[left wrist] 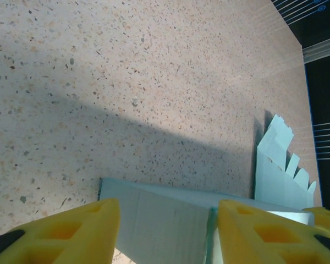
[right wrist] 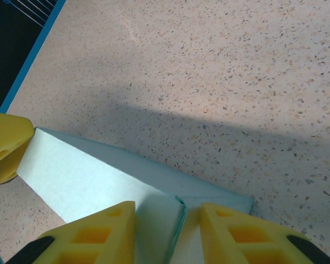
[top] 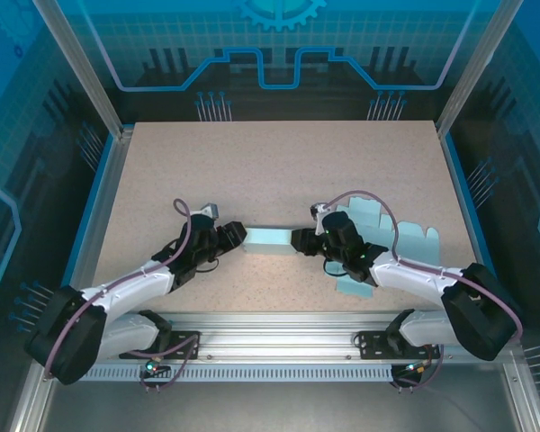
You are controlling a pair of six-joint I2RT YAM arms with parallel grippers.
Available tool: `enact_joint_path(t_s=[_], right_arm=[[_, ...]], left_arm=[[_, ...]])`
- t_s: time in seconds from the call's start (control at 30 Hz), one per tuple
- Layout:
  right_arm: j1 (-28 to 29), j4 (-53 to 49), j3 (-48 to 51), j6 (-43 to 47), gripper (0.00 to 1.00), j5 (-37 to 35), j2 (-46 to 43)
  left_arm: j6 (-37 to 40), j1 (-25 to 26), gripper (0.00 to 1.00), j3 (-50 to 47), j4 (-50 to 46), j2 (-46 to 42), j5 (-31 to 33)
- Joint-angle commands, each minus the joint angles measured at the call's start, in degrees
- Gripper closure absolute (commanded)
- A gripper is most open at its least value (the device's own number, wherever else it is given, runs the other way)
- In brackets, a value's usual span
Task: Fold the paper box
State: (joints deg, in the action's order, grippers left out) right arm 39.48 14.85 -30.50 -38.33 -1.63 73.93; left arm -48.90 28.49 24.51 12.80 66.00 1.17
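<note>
The light blue paper box (top: 270, 239) lies at the table's middle, partly folded, between my two grippers. My left gripper (top: 234, 236) is at its left end. In the left wrist view its yellow fingers (left wrist: 71, 234) stand apart over a box panel (left wrist: 165, 220), whose fold seam runs just beside the right finger. My right gripper (top: 302, 241) is at the box's right end. In the right wrist view its fingers (right wrist: 93, 236) straddle a raised flap edge (right wrist: 177, 220) of the box (right wrist: 88, 176), with a gap on each side.
Flat light blue cut-out sheets (top: 414, 241) with notched tabs lie to the right of and under the right arm; one shows in the left wrist view (left wrist: 278, 176). The speckled table (top: 279, 171) stretches free behind the box, with a metal rail (top: 279, 324) along its near edge.
</note>
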Motion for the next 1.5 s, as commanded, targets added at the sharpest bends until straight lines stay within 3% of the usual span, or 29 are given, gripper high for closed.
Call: enact_joint_path(t_s=[0.0, 0.2, 0.47, 0.9, 1.13, 1.47], right_arm=[[1.2, -10.6, 3.3, 0.8, 0.65, -1.6, 2.2], [2.7, -10.2, 4.5, 0.0, 0.65, -2.1, 2.4], [7.5, -11.8, 7.7, -2.1, 0.65, -6.0, -0.6], [11.8, -12.6, 12.0, -5.4, 0.64, -8.4, -2.3], [15.5, -17.6, 13.2, -8.7, 0.63, -11.2, -6.6], [16.2, -24.8, 9.3, -7.6, 0.53, -13.2, -14.8]], left_arm=[[2.3, 1.6, 0.47, -0.7, -6.9, -0.3, -1.4], [0.3, 3.7, 0.5, -2.4, -8.1, -1.9, -1.3], [-1.4, 6.7, 0.51, -4.5, -14.3, -11.2, 2.1], [-4.9, 11.6, 0.52, -7.1, -12.9, -9.4, 1.5], [-7.4, 13.5, 0.51, -9.8, -19.0, -15.6, 2.4], [-5.1, 13.4, 0.47, -7.8, -19.0, -16.7, 4.0]])
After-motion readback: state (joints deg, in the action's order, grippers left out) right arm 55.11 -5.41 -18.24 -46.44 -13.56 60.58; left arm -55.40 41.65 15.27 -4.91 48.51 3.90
